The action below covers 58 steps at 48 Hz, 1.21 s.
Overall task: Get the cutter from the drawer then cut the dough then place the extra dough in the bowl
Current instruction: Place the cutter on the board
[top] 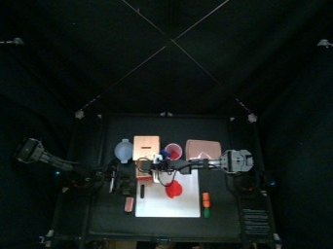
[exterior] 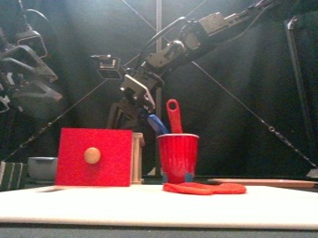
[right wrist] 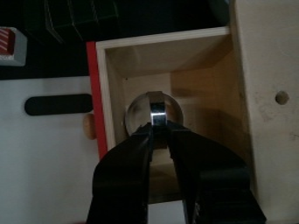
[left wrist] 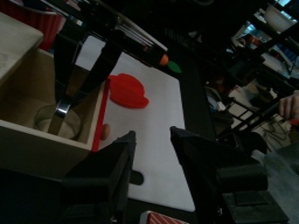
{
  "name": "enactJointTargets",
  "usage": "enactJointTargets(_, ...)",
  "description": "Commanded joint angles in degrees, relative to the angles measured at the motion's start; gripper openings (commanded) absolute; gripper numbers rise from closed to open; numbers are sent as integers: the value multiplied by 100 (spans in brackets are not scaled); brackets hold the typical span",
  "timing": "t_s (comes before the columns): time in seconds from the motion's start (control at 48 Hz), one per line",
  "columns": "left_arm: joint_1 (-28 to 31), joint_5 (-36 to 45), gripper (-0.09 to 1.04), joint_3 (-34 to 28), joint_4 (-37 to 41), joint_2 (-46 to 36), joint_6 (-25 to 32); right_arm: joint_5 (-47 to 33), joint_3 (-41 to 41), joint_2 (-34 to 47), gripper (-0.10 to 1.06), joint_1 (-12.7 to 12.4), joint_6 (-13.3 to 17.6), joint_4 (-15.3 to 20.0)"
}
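Right gripper (right wrist: 152,133) is in the open drawer (right wrist: 208,83) pinching the cutter (right wrist: 152,110) so it can lift out; left gripper (left wrist: 152,136) hangs spread nearby.

The left arm (top: 39,154) comes in low from the left edge of the table (top: 111,224), elbow bent and forearm angled toward the middle. In its wrist view the left gripper (left wrist: 149,136) hangs in the air with its two jaws spread wide apart and nothing between them. The right arm (top: 239,160) reaches in from the right edge and past the middle. In the front view it slopes down from high on the right in a long diagonal, wrist pitched steeply downward. The right gripper (right wrist: 155,129) points down, its jaws drawn almost together at the tips, pinching the flat metal handle of the cutter (right wrist: 155,109).
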Motion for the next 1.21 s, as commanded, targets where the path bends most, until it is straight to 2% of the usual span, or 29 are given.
enactJointTargets(0.021, 9, -18, 78, -62, 0, -9, 9, -26, -193, -334, 54, -18, 9, -105)
enactJointTargets(0.167, 9, -18, 78, -62, 0, -9, 9, 0, -185, -738, 54, -18, 53, -237)
enactJointTargets(0.521, 9, -9, 78, -62, 0, -9, 9, 0, 158, -1635, 54, 53, 44, -246)
enactJointTargets(0.688, 9, -18, 78, -97, -26, -9, 0, 9, 563, -1986, 54, 492, 53, -211)
enactJointTargets(0.812, 105, -18, 78, -123, -70, -18, 0, 18, 738, -1978, 54, 888, 141, -97)
enactJointTargets(1.0, 255, -18, 78, -202, -105, -35, 0, -35, 949, -1872, 54, 1301, 290, -70)
enactJointTargets(1.062, 343, -18, 78, -202, -105, -44, 0, -53, 1055, -1758, 54, 1336, 308, -26)
enactJointTargets(1.208, 457, -18, 78, -264, -149, -44, 0, -123, 1160, -1468, 54, 1310, 308, 387)
